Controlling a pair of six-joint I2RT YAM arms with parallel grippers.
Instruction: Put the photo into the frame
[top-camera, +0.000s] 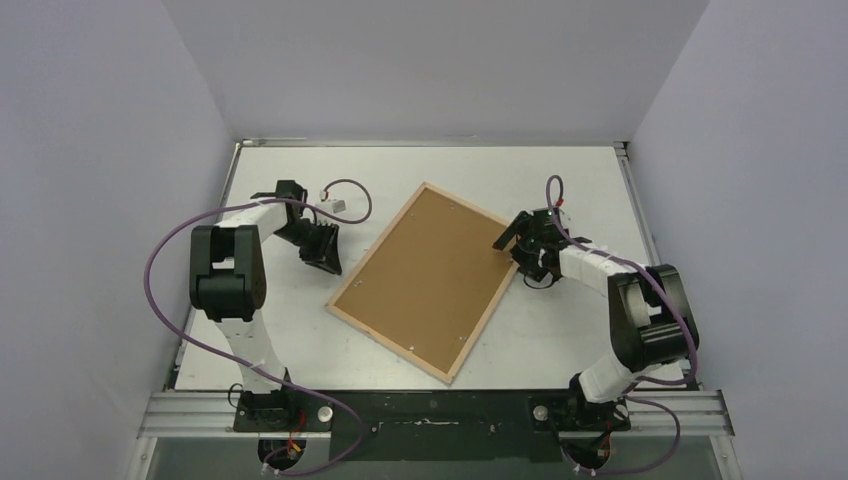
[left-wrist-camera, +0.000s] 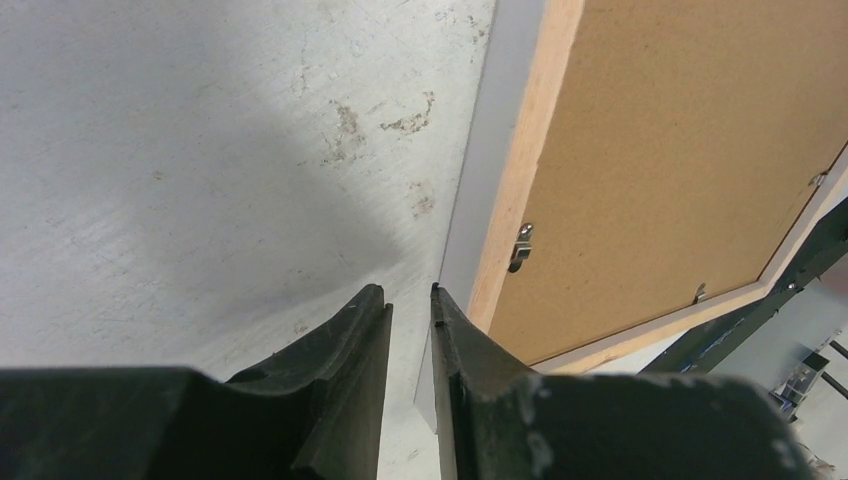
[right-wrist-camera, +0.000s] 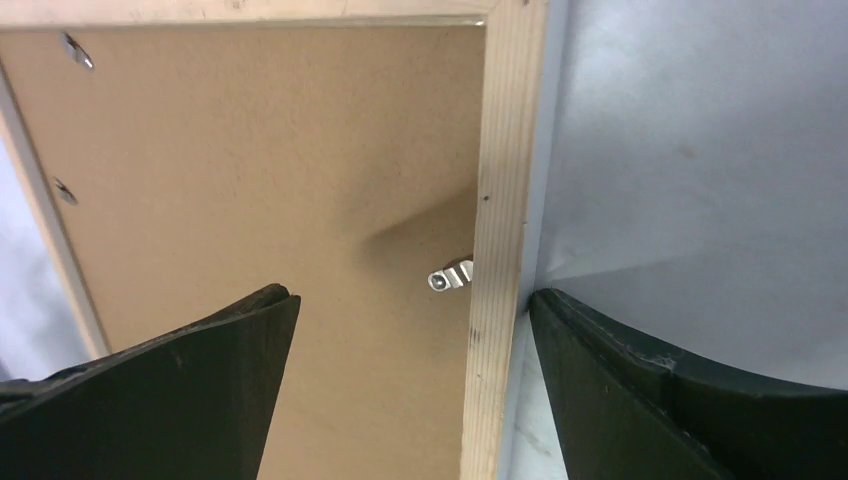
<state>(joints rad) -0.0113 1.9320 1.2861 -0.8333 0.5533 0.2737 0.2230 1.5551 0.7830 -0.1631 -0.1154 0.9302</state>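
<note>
The frame (top-camera: 378, 245) lies back-up and askew in the middle of the table, with a brown backing panel (top-camera: 430, 275) set inside it. The photo does not show in any view. My left gripper (top-camera: 325, 262) hovers over bare table just left of the frame's long edge. In its wrist view, only a narrow gap separates the fingers of that gripper (left-wrist-camera: 407, 292), nothing is pinched, and the wooden rail (left-wrist-camera: 510, 200) runs past on the right. My right gripper (top-camera: 508, 255) is wide open astride the frame's rail (right-wrist-camera: 497, 200). One finger is over the backing and the other is outside, against the rail.
Small metal clips (right-wrist-camera: 450, 277) (left-wrist-camera: 520, 245) sit on the backing along the rails. A white connector (top-camera: 335, 203) and purple cable are attached to the left arm. White walls enclose three sides, and a metal rail (top-camera: 440, 405) holding the arm bases runs along the near edge.
</note>
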